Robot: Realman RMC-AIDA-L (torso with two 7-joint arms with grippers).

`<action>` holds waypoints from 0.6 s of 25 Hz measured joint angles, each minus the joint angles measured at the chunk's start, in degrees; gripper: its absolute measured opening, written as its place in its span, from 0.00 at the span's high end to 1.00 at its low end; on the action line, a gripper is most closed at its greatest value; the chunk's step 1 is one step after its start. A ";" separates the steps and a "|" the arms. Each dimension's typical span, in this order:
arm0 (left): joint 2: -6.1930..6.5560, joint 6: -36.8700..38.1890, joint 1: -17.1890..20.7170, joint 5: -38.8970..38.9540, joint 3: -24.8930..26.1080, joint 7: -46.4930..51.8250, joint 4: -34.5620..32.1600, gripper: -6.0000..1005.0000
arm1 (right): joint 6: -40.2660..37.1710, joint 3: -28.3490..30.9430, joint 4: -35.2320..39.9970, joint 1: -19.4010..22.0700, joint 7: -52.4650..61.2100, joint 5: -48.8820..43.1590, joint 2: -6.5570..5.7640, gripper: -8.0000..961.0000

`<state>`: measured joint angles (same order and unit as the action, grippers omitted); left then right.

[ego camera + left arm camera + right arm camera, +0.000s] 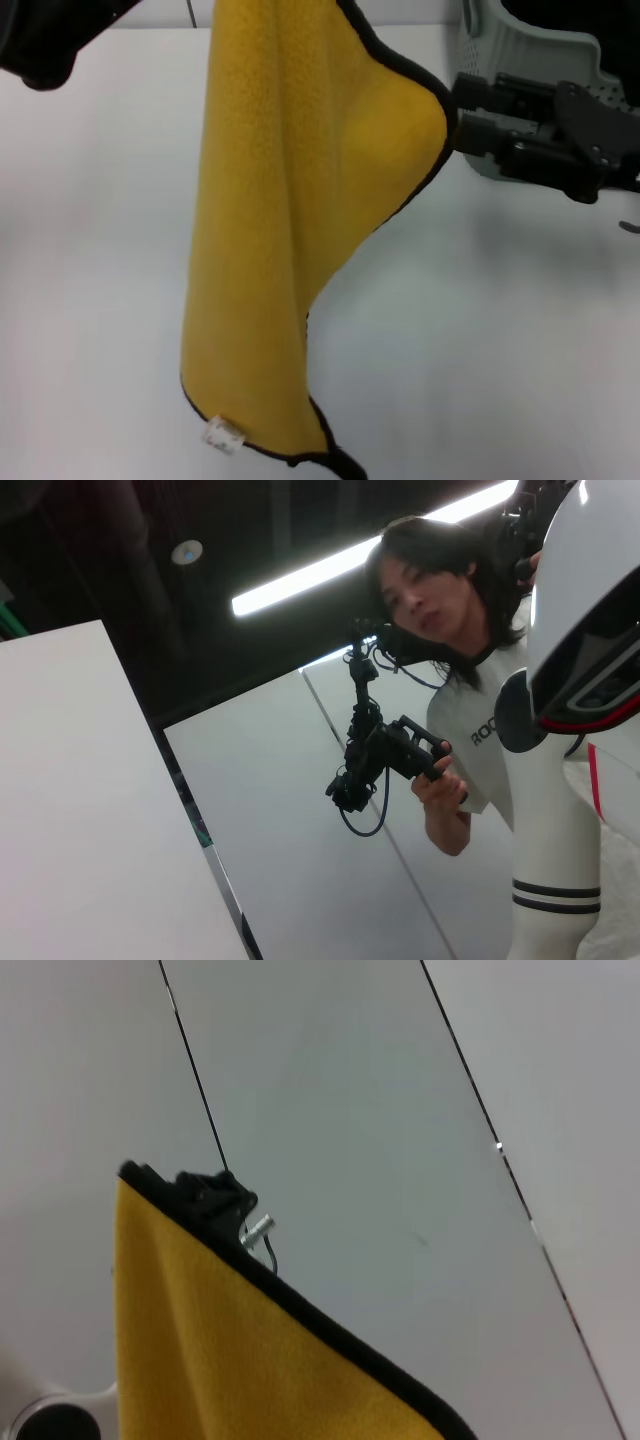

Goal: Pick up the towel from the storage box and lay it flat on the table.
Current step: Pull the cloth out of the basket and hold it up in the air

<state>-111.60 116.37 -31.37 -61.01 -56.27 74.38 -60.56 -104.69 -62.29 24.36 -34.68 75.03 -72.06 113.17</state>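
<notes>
The mustard-yellow towel (290, 230) with black edging hangs in the air over the white table (500, 340). Its lower end with the white care label (222, 435) hangs near the table's front. My right gripper (458, 112) reaches in from the right and is part open at the towel's right corner. My left arm (40, 40) is raised at the top left; its gripper is above the head view. In the right wrist view the towel (230, 1360) stretches away to my left gripper (212, 1195), shut on the far corner. The storage box (520, 45) stands at the back right.
The left wrist view points upward and away from the table. It shows a person (440, 610) holding a black jointed control arm, my white body (570, 680) and ceiling panels.
</notes>
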 joint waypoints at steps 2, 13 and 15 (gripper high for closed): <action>-0.09 0.00 -0.10 -0.02 -0.06 0.02 0.00 0.97 | 0.12 -0.02 -0.22 -1.04 0.06 -0.75 -0.04 0.51; -0.34 0.00 -0.09 0.29 0.22 -0.08 0.03 0.97 | -3.34 -0.55 -1.13 -3.74 1.77 -3.29 0.16 0.54; -0.38 0.00 0.09 0.29 0.36 -0.07 0.10 0.97 | -3.88 -0.14 -1.11 -2.80 2.09 -2.97 0.47 0.54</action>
<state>-111.99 116.36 -31.28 -60.71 -55.91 74.32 -60.46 -108.58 -62.43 23.25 -37.49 77.12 -75.03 113.64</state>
